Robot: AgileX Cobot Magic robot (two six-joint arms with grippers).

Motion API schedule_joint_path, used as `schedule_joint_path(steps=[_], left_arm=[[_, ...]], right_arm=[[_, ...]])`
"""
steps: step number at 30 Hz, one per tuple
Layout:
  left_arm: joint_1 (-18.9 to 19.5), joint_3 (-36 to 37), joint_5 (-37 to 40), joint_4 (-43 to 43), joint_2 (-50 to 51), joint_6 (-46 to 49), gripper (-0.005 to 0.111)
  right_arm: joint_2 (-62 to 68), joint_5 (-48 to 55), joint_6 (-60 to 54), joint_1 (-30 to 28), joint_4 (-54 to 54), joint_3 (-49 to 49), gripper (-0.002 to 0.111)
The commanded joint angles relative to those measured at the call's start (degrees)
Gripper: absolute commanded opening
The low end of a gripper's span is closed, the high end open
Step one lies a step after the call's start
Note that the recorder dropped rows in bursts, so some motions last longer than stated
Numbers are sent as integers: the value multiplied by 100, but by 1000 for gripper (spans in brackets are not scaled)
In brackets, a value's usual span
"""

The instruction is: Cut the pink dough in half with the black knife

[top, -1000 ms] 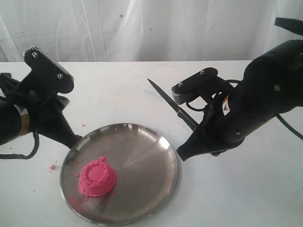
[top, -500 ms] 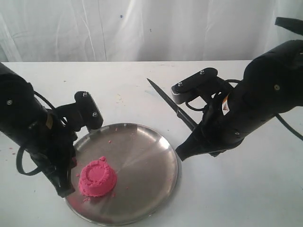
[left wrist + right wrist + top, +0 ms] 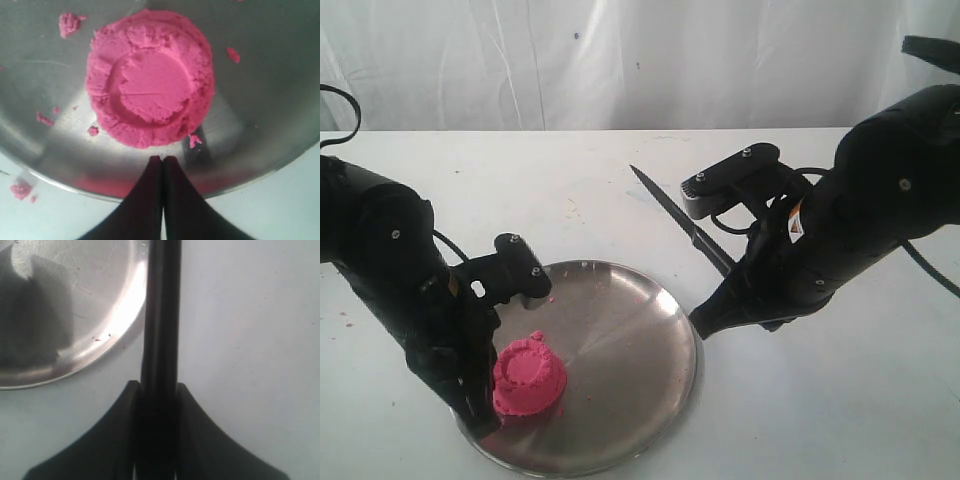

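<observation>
My right end effector (image 3: 159,390) clamps the slim matte-black knife (image 3: 670,207); my left end effector (image 3: 162,161), clenched empty beside the grainy pink dough dome (image 3: 528,375), may block it.

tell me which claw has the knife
The right claw, shut on the knife beside the plate. The left claw is shut on nothing, close to the dough.

black knife (image 3: 672,208) handle behind right arm (image 3: 860,230)

A white table (image 3: 570,160) stands before a wrinkled white cloth backdrop (image 3: 620,60), softly lit.
</observation>
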Motion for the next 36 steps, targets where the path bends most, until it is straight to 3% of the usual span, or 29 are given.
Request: schedule_joint_path(steps=[1,6,24,30,36], left_arm=[[11,21,170,-148,7,70,0],[11,-11,519,-76,7,70,0],[11,1,-754,-333,314,70,0],[11,1,-1602,-608,542,70,0],[11,-83,-1720,-517,474,70,0]], right_arm=[[-19,-81,-26,12,11,27,0],[-19,-79,-26,12,21,27,0],[-19,-103,-26,12,75,27,0],[-19,-115,-36,12,117,27,0],[-19,-90,-34,12,117,27,0]])
